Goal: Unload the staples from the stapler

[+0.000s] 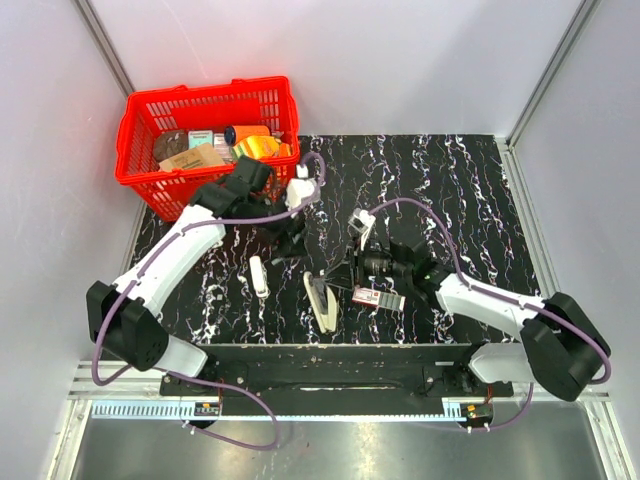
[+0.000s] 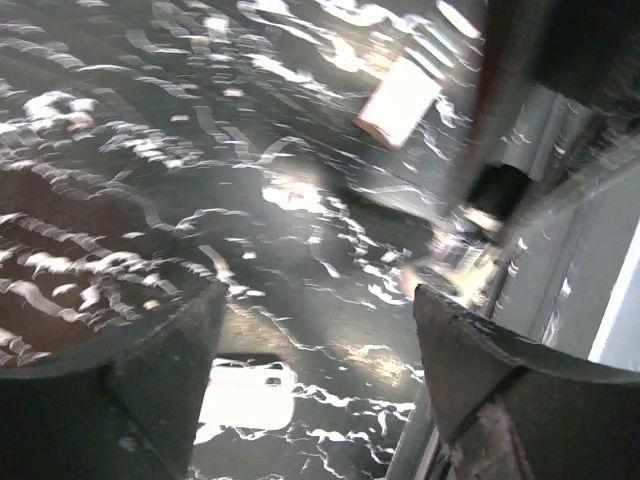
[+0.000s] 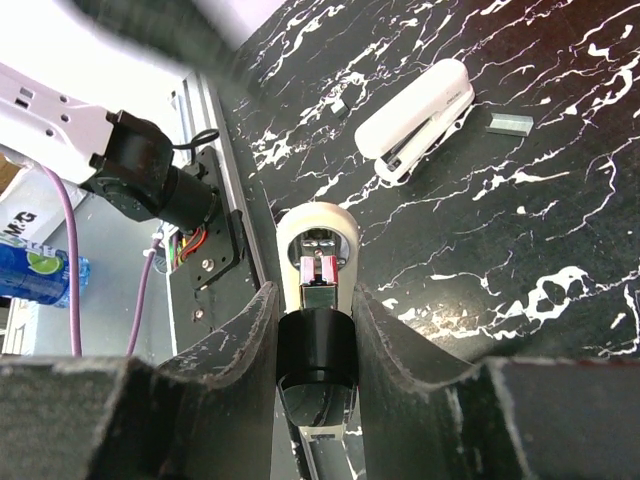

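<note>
Right fingers (image 3: pixel 232 352): closed around the stapler (image 3: pixel 318 250), on its dark part.
Left fingers (image 2: pixel 160 372): open, nothing between them, above tabletop (image 2: pixel 150 150).
Staple strip (image 3: pixel 510 123): lying on tabletop.

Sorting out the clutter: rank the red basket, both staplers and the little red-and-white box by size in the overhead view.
1. basket, far the largest
2. cream stapler
3. box, only slightly smaller
4. small white stapler

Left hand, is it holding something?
No, the left hand is open, and only the table with the small white stapler on it shows inside it.
</note>
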